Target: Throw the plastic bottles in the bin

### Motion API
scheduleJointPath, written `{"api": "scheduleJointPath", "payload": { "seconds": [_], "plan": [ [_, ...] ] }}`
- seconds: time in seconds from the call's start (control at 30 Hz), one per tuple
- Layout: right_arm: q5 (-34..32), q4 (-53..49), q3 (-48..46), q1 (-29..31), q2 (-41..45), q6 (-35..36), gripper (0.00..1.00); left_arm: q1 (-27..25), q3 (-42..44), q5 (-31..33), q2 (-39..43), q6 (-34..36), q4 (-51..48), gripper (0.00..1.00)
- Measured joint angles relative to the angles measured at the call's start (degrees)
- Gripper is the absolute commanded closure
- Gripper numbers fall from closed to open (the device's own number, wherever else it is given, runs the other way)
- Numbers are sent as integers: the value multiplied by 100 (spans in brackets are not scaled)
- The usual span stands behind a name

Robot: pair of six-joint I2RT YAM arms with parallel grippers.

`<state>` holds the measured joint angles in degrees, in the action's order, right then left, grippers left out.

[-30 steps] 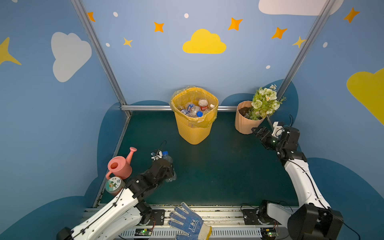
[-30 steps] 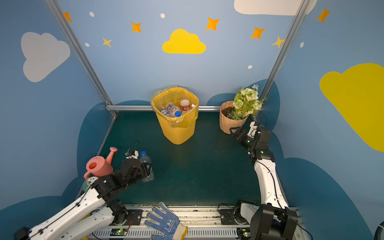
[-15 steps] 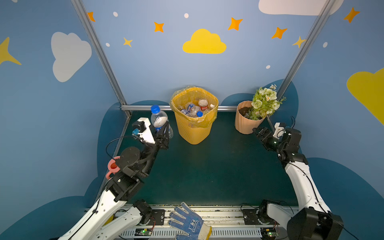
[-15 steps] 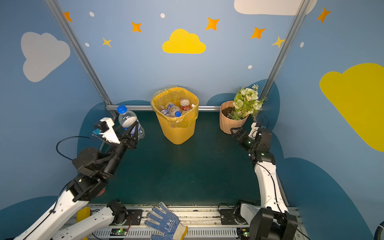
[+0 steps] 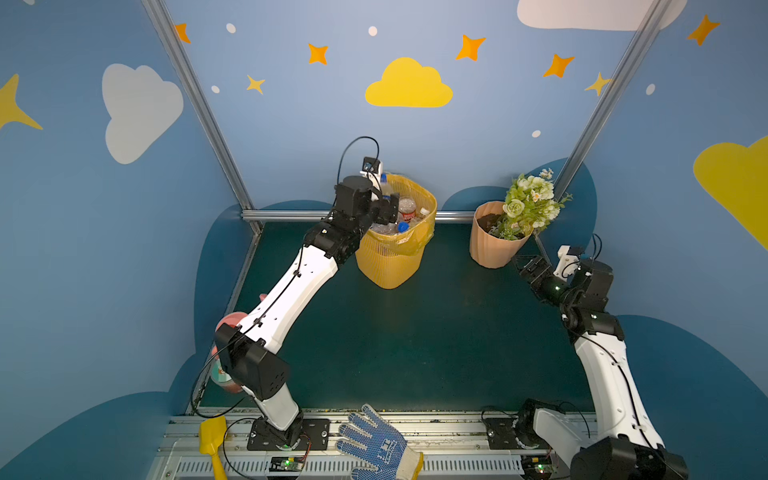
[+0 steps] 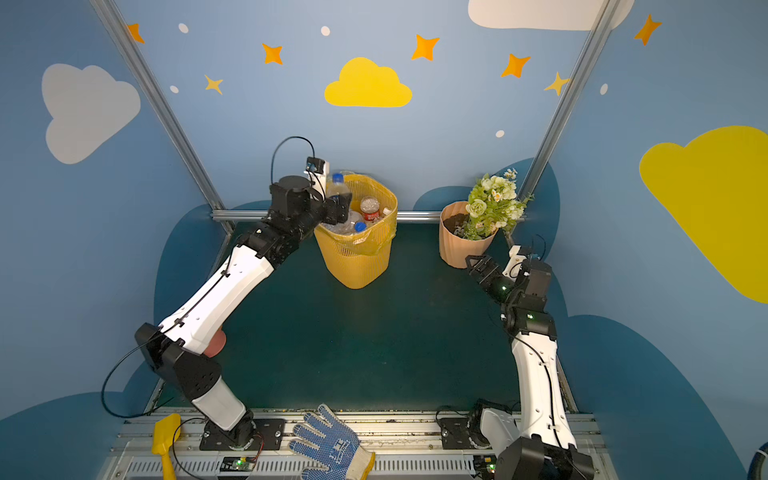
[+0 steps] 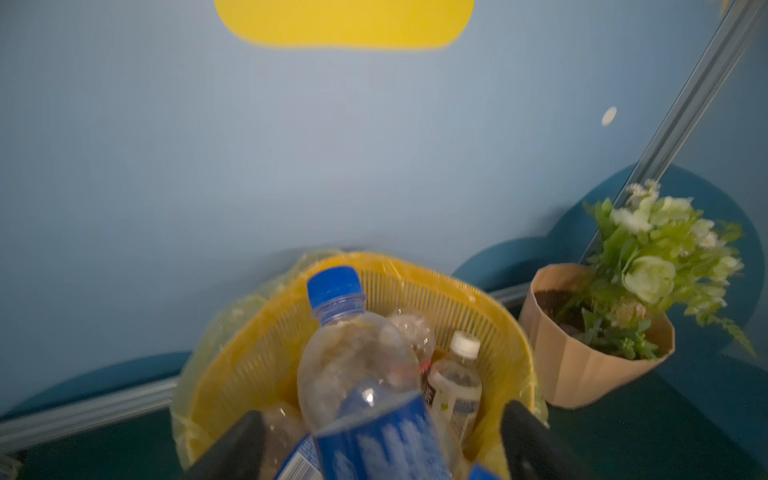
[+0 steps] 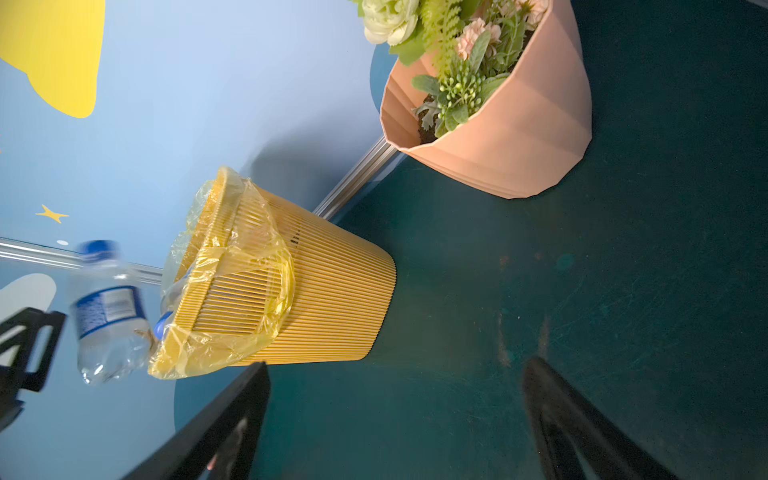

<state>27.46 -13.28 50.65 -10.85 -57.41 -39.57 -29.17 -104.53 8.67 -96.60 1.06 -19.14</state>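
Note:
A clear plastic bottle [image 7: 361, 365] with a blue cap and blue label hangs loose over the near-left rim of the yellow slatted bin [image 5: 395, 257], cap up. My left gripper [image 7: 382, 415] is open, its fingers [image 7: 241, 440] wide on either side of the bottle and not touching it. In both top views that gripper [image 5: 384, 205] [image 6: 338, 208] sits at the bin's rim. Several other bottles [image 5: 407, 208] [image 7: 457, 382] lie in the bin [image 7: 490, 316]. The right wrist view shows the loose bottle [image 8: 108, 311] beside the bin [image 8: 324, 299]. My right gripper [image 8: 397, 368] [image 5: 525, 266] is open and empty over the mat.
A peach flower pot [image 5: 492, 245] with flowers stands right of the bin, close to my right gripper. A pink watering can [image 5: 232, 322] and a round jar [image 5: 220, 374] are half hidden behind my left arm. A yellow shovel [image 5: 212, 440] and a blue-dotted glove [image 5: 378, 446] lie on the front rail.
My left arm carried the bottle from the floor by the watering can up to the bin's rim, and its jaws have opened off it. My right arm has barely moved.

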Motion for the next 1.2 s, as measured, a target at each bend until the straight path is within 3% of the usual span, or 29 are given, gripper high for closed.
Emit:
{"api": "scheduleJointPath", "payload": {
  "seconds": [0.1, 0.23, 0.43, 0.67, 0.87, 1.07, 1.2],
  "plan": [
    [4, -24, -11, -52, 31, 17, 8, -20, 597, -2, 319, -13, -162, 0],
    [7, -31, -59, -92, 33, 17, 8, -26, 1456, 101, 1416, -9, 42, 0],
    [17, -26, -133, -96, 33, 11, 7, -24, 2024, 286, 2929, -28, 708, 0],
    [-55, -48, -214, -103, 33, 140, 7, 186, 2859, 782, 3364, -431, 555, 0],
    [-444, -7, -616, -122, 144, 658, 7, 579, 4284, 1172, 3569, -1069, 162, 0],
    [-911, 570, -1648, -63, 597, 1384, 7, 1078, 5694, 1631, 4424, -1775, -15, 0],
    [-1351, 1121, -2103, 299, 649, 2120, 6, 1375, 6310, 2013, 4909, -1954, 151, 0]
  ]
}}
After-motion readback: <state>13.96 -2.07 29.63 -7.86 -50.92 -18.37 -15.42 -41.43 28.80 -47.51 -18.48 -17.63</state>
